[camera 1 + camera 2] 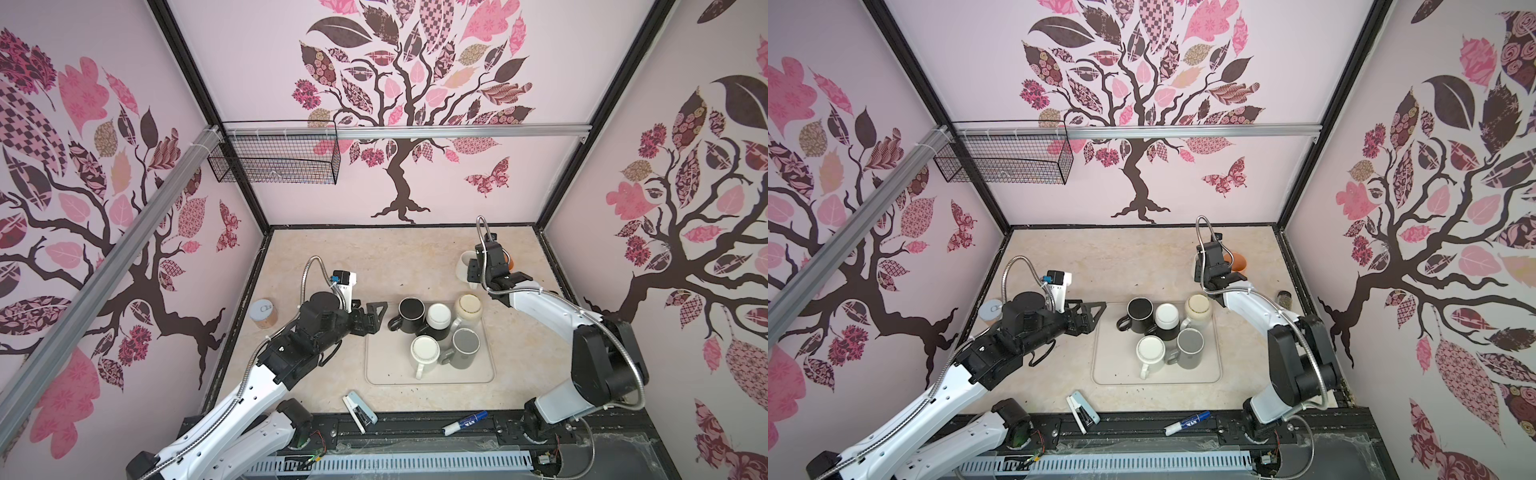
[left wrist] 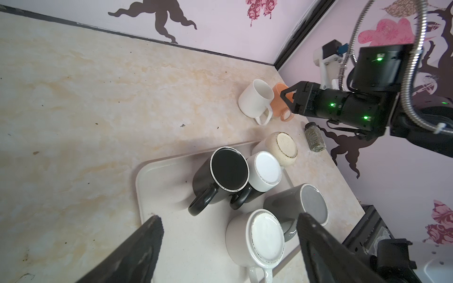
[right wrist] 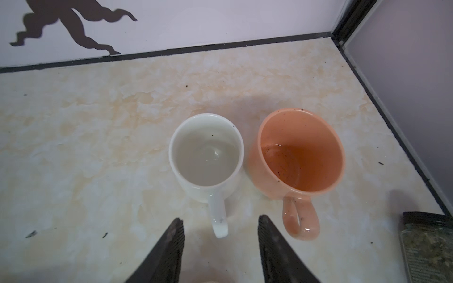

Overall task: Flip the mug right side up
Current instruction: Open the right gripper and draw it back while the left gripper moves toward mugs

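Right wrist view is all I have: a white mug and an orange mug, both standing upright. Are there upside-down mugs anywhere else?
Observer: Yes, five more stand bottom-up on the tray.
Operator: Which one is nearest the left arm?
Observer: The black mug, with its handle pointing toward the left gripper.
Operator: Is that gripper ready?
Observer: Its jaws are wide open and empty, at the tray's left edge.
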`<state>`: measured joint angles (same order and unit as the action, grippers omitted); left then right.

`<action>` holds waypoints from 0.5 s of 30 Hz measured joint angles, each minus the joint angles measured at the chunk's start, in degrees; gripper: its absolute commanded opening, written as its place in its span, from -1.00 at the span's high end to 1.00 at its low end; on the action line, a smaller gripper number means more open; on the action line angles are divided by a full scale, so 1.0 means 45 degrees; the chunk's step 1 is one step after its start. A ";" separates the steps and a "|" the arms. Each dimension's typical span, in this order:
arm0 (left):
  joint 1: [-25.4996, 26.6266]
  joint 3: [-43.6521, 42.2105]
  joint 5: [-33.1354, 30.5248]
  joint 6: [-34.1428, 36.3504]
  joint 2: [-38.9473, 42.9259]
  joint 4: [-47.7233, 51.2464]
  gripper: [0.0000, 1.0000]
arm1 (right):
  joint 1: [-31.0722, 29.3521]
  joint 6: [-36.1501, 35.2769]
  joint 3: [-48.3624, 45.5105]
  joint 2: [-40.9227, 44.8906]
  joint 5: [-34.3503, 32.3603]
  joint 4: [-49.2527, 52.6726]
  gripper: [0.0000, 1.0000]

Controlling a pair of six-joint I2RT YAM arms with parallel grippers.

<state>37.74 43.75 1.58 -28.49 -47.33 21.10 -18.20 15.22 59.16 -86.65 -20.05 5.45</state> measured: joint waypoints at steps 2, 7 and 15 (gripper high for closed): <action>0.0005 0.0000 0.0000 -0.0010 -0.0199 -0.0029 -0.70 | -0.0180 0.0248 0.0000 0.0714 0.0529 0.0015 -0.03; 0.0000 -0.0131 0.0010 -0.0039 -0.0675 -0.0364 -0.62 | -0.2249 0.0500 -0.0024 0.2098 0.1073 0.0078 -0.04; 0.0000 -0.0165 -0.0350 0.0282 -0.2331 -0.0607 -0.15 | -0.3920 0.1282 -0.2263 0.3565 0.2628 0.0044 -0.07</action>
<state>37.74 43.00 0.01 -27.22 -57.82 18.37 -35.83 20.99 48.97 -70.61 -8.23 5.65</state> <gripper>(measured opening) 0.593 0.532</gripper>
